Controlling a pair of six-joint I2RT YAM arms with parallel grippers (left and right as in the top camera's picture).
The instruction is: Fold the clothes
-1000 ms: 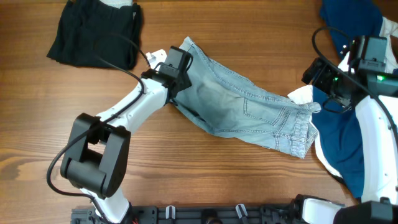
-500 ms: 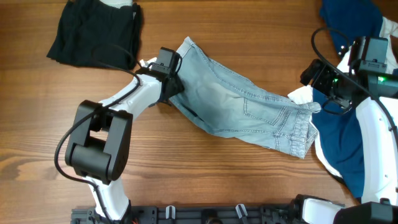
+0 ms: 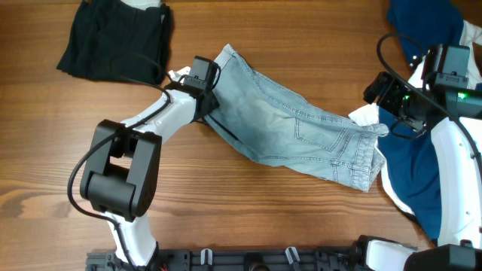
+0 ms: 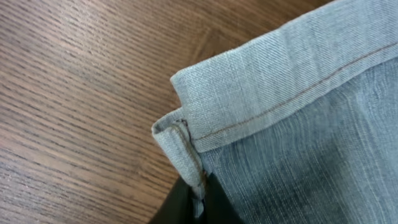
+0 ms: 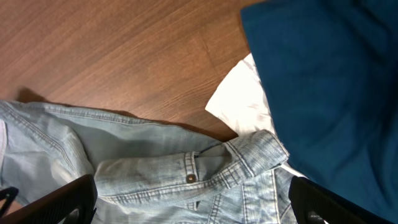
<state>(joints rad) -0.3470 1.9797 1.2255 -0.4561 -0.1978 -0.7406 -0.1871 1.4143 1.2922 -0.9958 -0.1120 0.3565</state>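
Pale light-blue denim shorts (image 3: 301, 132) lie spread across the middle of the table, waistband to the right. My left gripper (image 3: 205, 105) is at their left hem. In the left wrist view the hem corner (image 4: 180, 140) is folded up and my left gripper (image 4: 198, 202) is shut on it. My right gripper (image 3: 382, 92) hovers over the waistband end. In the right wrist view it (image 5: 193, 205) stands wide open above the waistband button (image 5: 191, 178), with nothing between its fingers.
A black garment (image 3: 117, 41) lies at the back left. Dark navy garments (image 3: 422, 165) lie at the right edge under my right arm, with a white piece (image 3: 365, 114) showing beside the waistband. Bare wood lies in front of the shorts.
My left gripper moved straight down to the hem's corner and has shut on it. The right arm has not moved.
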